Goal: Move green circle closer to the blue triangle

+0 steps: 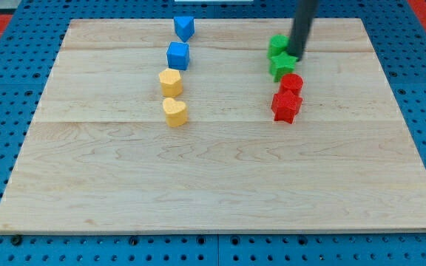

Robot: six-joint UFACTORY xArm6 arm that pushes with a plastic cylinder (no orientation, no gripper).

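My tip (296, 56), a bare rod with no end effector to open or close, is touching the green circle's (277, 45) right side, blue triangle (184, 28) lying far left in the upper frame.

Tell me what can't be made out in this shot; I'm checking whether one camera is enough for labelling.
- Camera view: the green circle is partly covered by the rod, so its outline is incomplete.
- My tip sits at the green circle's right edge, above the green star; whether it touches either cannot be told.
- The red block behind the red star is partly hidden; its shape is unclear.
- The rod's upper part is cut off by the view's top.
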